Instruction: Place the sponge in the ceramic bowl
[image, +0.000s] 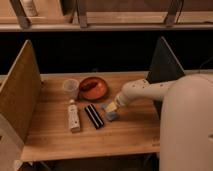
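The blue-grey sponge (112, 116) lies flat on the wooden table (60, 142), right of centre. My gripper (110, 107) hangs at the sponge's upper edge, reaching in from the right on the white arm (150, 91). The orange-brown ceramic bowl (94, 88) sits behind and to the left of the sponge, a short way from the gripper.
A black block with a light stripe (93, 116) lies just left of the sponge. A pale bottle (73, 116) lies on its side further left. A translucent plastic cup (71, 88) stands beside the bowl. Upright panels wall the table at left (20, 90) and right (164, 65).
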